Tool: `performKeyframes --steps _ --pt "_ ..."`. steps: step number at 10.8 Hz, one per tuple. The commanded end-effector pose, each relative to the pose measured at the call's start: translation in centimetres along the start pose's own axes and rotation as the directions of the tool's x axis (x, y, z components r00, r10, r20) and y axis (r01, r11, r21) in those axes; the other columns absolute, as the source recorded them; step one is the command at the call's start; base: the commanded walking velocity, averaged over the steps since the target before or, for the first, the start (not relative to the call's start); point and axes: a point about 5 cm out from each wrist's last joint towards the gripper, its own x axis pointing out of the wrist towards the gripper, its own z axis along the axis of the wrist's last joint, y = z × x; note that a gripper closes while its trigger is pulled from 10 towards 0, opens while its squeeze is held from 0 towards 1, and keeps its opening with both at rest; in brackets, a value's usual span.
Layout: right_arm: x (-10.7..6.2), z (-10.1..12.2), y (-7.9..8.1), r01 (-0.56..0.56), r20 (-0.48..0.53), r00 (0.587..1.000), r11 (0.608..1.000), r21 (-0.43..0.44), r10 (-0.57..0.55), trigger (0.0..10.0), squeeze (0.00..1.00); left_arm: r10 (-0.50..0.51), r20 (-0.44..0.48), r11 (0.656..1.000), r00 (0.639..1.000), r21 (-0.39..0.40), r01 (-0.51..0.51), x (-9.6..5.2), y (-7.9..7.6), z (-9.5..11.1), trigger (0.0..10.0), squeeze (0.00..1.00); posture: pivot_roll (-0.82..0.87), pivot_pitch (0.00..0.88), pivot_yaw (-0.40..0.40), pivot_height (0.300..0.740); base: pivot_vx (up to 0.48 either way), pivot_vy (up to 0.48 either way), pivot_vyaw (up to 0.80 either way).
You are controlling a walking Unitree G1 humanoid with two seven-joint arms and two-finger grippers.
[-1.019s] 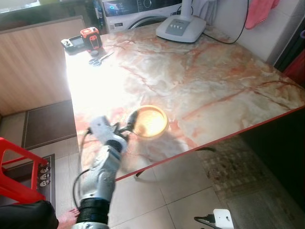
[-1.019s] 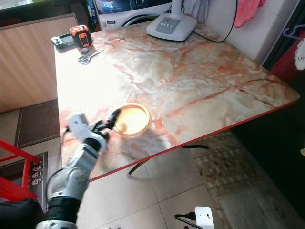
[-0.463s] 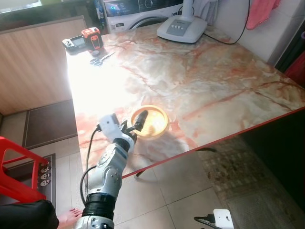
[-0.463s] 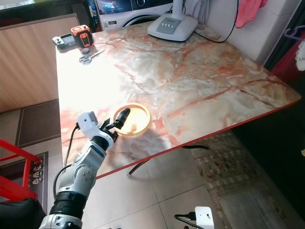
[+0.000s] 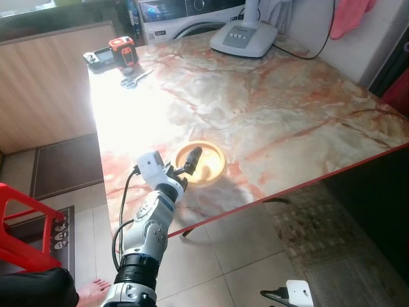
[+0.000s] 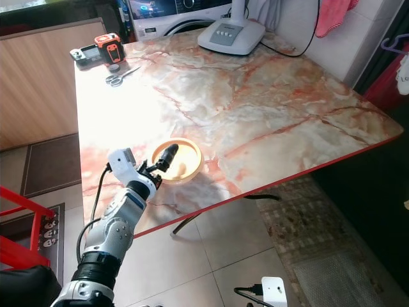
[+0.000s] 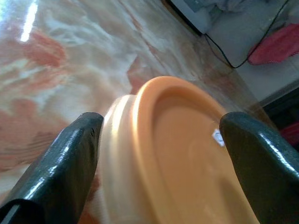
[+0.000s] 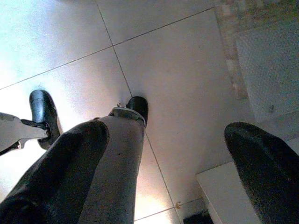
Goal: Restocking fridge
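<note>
The round orange-lidded container (image 5: 203,162) sits on the marble-patterned worktop (image 5: 268,102) near its front edge, at about 7 o'clock from the worktop's middle. It looks like smooth plastic: a paler cream tub under a flat orange lid with a raised rim and a small white sticker.

The left end effector (image 7: 159,154) is spread wide, one glossy black finger on either side of the tub in the left wrist view, neither clearly touching it. From the head views it reaches in from 8 o'clock of the container. I judge this the approach-to-grasp step: the next move calls for closing the fingers evenly on the tub's wall (below the lid's lip, where slipping seems less likely), then lifting it for the fridge.

The right end effector (image 8: 163,163) hangs idle over the tiled floor, its fingers apart.

Farther out, at 11 o'clock, lie scissors (image 5: 134,78) and an orange-and-black device (image 5: 121,51); at 12 to 1 o'clock stands a white appliance base (image 5: 243,38).
</note>
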Motion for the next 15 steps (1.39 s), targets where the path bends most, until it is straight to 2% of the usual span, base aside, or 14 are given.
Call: performKeyframes --steps 1,2,3,8,11,15 --pt "-0.07 -0.63 0.08 -0.001 -0.020 1.000 1.000 -0.008 0.001 10.0 0.00 0.012 0.007 1.000 1.000 0.026 -0.012 0.14 0.17 0.17 10.0 0.00 -0.02 0.105 0.017 0.740 0.000 0.000 0.00" --pt "-0.07 -0.62 0.09 -0.001 -0.020 1.000 1.000 -0.008 0.001 10.0 0.00 0.025 0.001 0.999 1.000 0.035 -0.025 0.19 0.33 0.09 10.0 0.00 -0.03 0.103 0.017 0.740 0.000 0.000 0.00" --pt "-0.07 -0.62 0.11 0.000 -0.021 1.000 1.000 -0.008 0.000 10.0 0.00 0.035 0.002 0.998 0.999 0.043 -0.035 0.20 0.53 0.02 0.0 0.00 -0.03 0.097 0.018 0.740 0.000 0.000 0.00" --pt "-0.06 -0.55 0.08 -0.005 -0.022 1.000 1.000 -0.019 0.005 10.0 0.00 0.042 0.023 0.998 0.999 0.048 -0.043 0.41 0.74 0.25 0.0 0.00 -0.02 0.088 0.016 0.740 0.000 0.000 0.00" --pt "-0.05 -0.54 0.10 -0.008 -0.024 1.000 1.000 -0.028 0.007 10.0 0.00 0.040 0.012 0.999 0.999 0.022 -0.041 0.38 0.84 -0.06 0.0 0.00 -0.02 0.091 0.014 0.740 0.000 0.000 0.00" --pt "-0.04 -0.52 0.12 -0.008 -0.027 1.000 1.000 -0.031 0.007 10.0 0.00 0.041 -0.003 0.999 0.999 0.033 -0.041 0.55 0.84 -0.28 0.0 0.00 -0.02 0.096 0.017 0.740 0.000 0.000 0.00"
